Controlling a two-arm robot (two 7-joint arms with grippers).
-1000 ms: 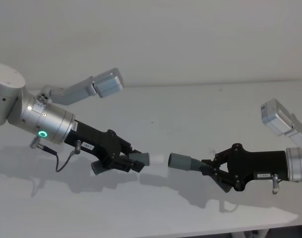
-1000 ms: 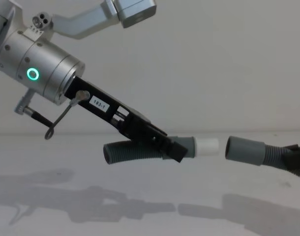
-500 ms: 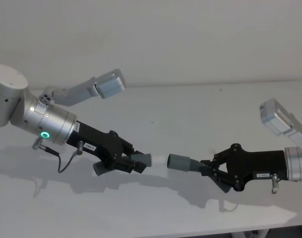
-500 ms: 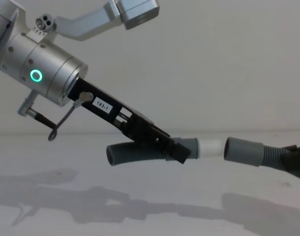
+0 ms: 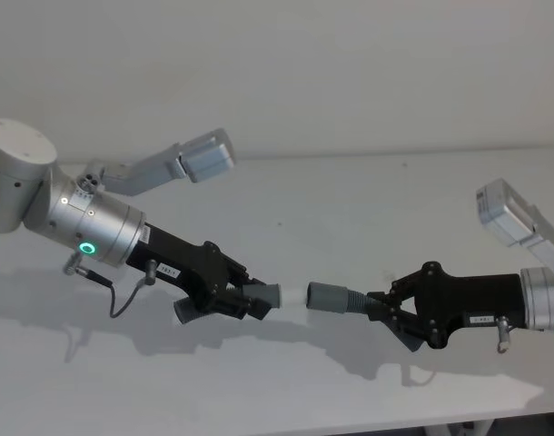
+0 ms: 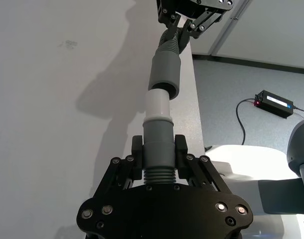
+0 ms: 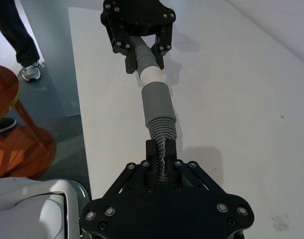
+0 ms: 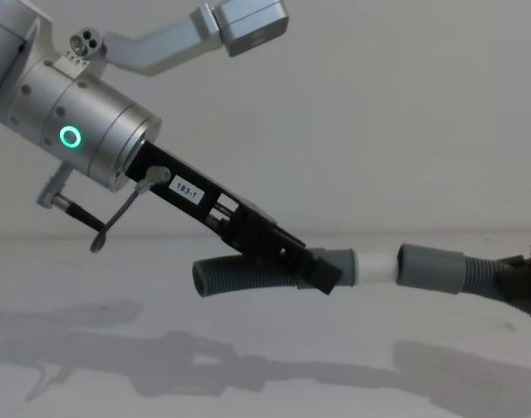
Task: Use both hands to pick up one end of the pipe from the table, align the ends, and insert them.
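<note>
Both pipe pieces hang above the table (image 5: 350, 209). My left gripper (image 5: 245, 300) is shut on the grey neck of the left piece (image 8: 239, 277), just behind its white tip (image 8: 376, 266). My right gripper (image 5: 377, 305) is shut on the ribbed part of the right piece, whose wide grey cuff (image 5: 327, 296) points at the tip. Tip and cuff are in line, and the tip's front meets the cuff's mouth. In the left wrist view the white tip (image 6: 158, 105) touches the cuff (image 6: 165, 74). From the right wrist, the cuff (image 7: 157, 102) meets the tip (image 7: 152, 74).
The table's front edge runs along the bottom of the head view. Beyond a side edge are the floor, an orange stool (image 7: 7, 124) and a person's legs (image 7: 15, 30). A black box with a cable (image 6: 274, 102) lies on the floor.
My left gripper has moved right with its piece, closing the gap until the white tip reaches the cuff. The right gripper has stayed almost still.
</note>
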